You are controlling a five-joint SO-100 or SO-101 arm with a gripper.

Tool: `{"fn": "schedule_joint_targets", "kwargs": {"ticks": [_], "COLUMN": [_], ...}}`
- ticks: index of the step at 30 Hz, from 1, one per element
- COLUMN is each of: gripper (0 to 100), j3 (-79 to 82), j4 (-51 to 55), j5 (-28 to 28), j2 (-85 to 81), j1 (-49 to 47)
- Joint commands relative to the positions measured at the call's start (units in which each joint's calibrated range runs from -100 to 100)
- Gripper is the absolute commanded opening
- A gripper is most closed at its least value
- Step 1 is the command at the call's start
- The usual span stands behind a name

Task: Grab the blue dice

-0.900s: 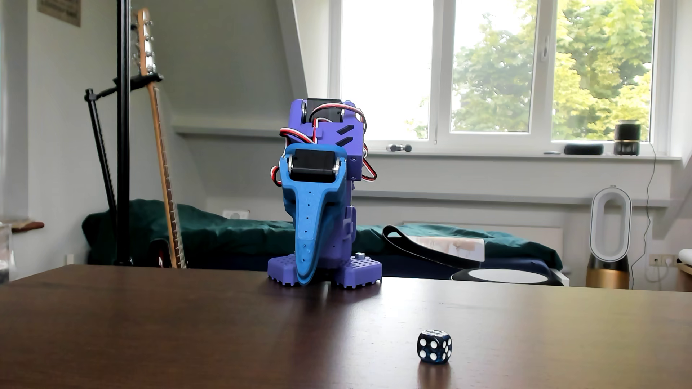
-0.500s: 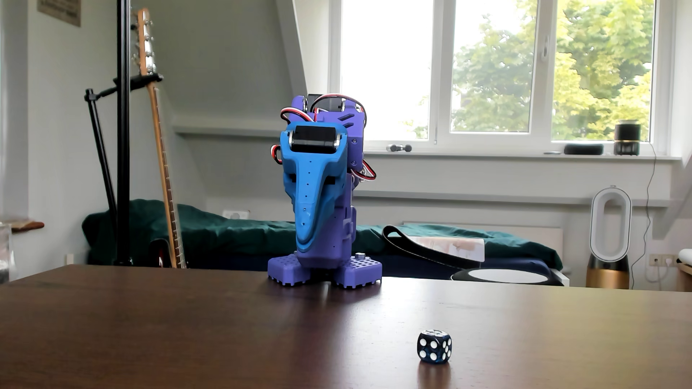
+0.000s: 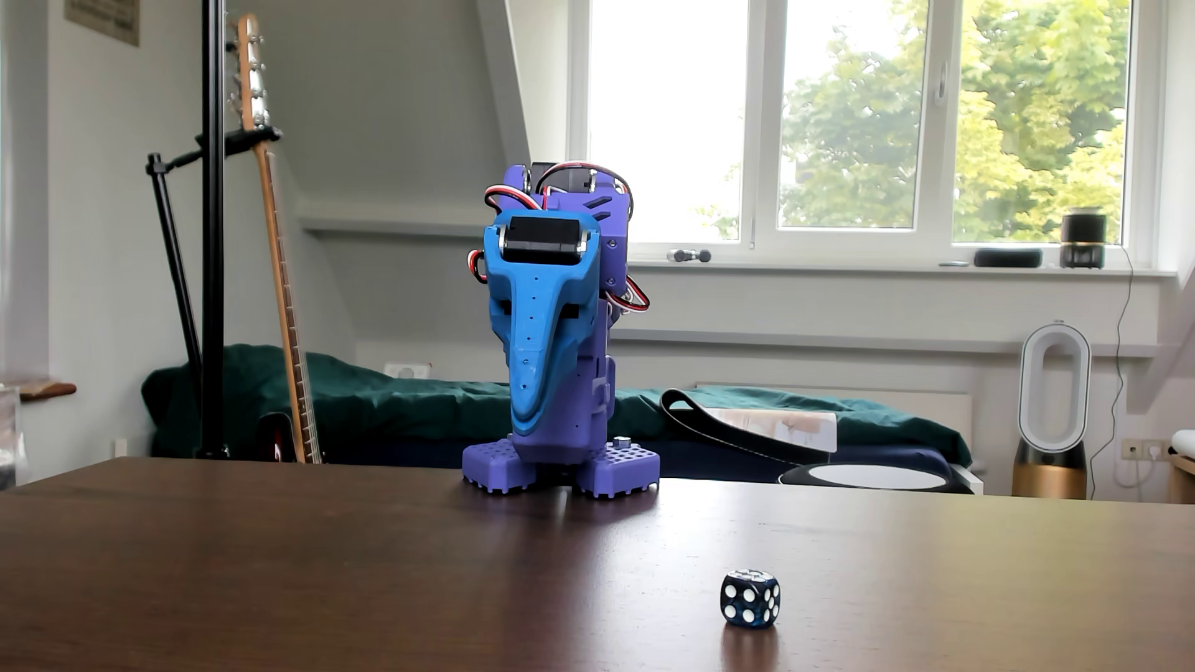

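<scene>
Dice (image 3: 749, 598), dark blue w/ white pips, is sitting on the dark wood table (image 3: 323, 568) near the front edge of the other view, right of centre. Face toward cam is showing four pips; the right side face is showing three, I think, but it's at an angle. Nothing is touching it.

Arm (image 3: 582, 362), purple body, is standing folded up on its base (image 3: 561, 466) at the far side of the table, well apart from the dice & further left in the view. Gripper (image 3: 529, 423), bright blue, is pointing straight down in front of the arm body, tip hanging just above the base. Jaws are looking pressed together w/ no gap visible between them, and it's holding nothing.

Bkgd: bass guitar (image 3: 284, 310) is leaning on a stand at left, bed w/ green cover (image 3: 388, 400) is running behind the table, window (image 3: 860, 116) is showing trees, and a white-and-gold fan (image 3: 1053, 413) is standing at right.
</scene>
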Motion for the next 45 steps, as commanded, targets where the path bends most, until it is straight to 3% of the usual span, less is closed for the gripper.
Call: {"fn": "schedule_joint_targets", "kwargs": {"ticks": [1, 13, 20, 26, 31, 39, 45], "gripper": [2, 2, 2, 2, 2, 2, 2], "j3": [-0.55, -0.64, -9.95, -24.33, -43.49, -78.67, -90.96], "j4": [0.15, 0.15, 5.71, 17.94, 23.92, 29.65, 32.39], "j5": [0.13, 0.6, 12.07, 16.69, 17.06, 19.32, 20.32], "j2": [-0.92, -0.92, 0.0, 3.02, 22.02, 66.47, 97.03], "j1": [-0.55, 0.02, 1.25, -3.82, -6.03, -6.28, -6.11]}}
